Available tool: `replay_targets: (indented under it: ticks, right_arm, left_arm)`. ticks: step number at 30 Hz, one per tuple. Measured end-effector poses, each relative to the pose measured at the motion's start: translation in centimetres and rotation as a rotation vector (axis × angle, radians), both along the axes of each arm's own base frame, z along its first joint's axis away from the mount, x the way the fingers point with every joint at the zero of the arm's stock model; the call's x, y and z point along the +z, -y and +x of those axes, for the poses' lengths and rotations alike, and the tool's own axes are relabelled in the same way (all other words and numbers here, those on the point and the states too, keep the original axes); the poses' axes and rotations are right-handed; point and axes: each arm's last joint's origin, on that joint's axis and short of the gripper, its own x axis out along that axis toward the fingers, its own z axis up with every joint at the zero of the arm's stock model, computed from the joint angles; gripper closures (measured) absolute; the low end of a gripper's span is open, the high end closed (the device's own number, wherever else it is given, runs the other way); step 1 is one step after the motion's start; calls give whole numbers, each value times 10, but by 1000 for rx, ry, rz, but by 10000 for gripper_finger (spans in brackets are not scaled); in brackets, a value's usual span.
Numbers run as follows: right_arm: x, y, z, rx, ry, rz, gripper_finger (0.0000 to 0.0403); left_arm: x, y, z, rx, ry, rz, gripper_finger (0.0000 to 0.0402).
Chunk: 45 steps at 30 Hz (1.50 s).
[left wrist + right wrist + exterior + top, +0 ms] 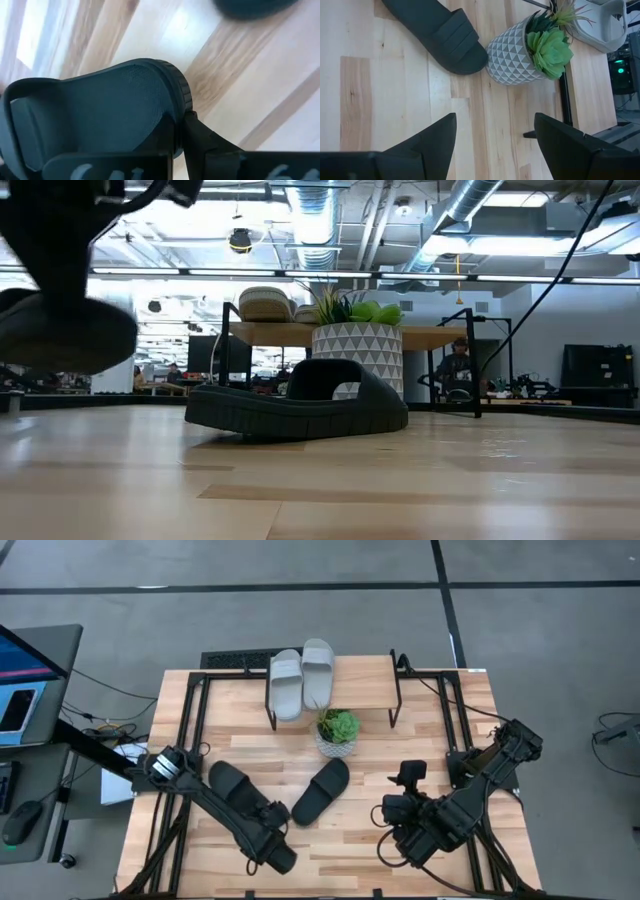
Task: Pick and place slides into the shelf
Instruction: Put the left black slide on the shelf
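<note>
The left claw [272, 843], low in the high view, is clamped on the heel rim of a black slide [240, 792], likely to carry it off the tabletop [440, 750]. The right claw [398, 832] waits wide apart, lower right. Another black slide [322, 790] lies mid-frame by the plant [337, 732]; two grey slides [301, 676] already top the shelf [365, 675], upper centre.

Your left arm reaches from the table's left edge diagonally toward the near middle, its left gripper [268, 840] low over the tabletop with the fingers [200, 142] clamped together on the rim of a black slide [100, 115]. Your right arm folds in from the right edge, and its right gripper [392, 825] hovers at the near right, fingers [432, 137] spread wide, gripping nothing.
</note>
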Motion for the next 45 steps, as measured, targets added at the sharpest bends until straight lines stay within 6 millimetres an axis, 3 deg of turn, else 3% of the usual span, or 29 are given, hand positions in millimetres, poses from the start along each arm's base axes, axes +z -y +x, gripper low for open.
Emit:
replay_targets:
  ticks: [14, 28, 45]
  right_arm:
    - [0, 3, 2, -14, 1, 1, 143]
    - [0, 9, 7, -41, 0, 0, 143]
    - [0, 14, 11, -102, 27, 22, 143]
  left_arm:
    - [45, -1, 11, -149, 58, 51, 401]
    - [64, 2, 17, -293, 115, 100, 401]
    - [72, 2, 19, -506, 105, 227, 401]
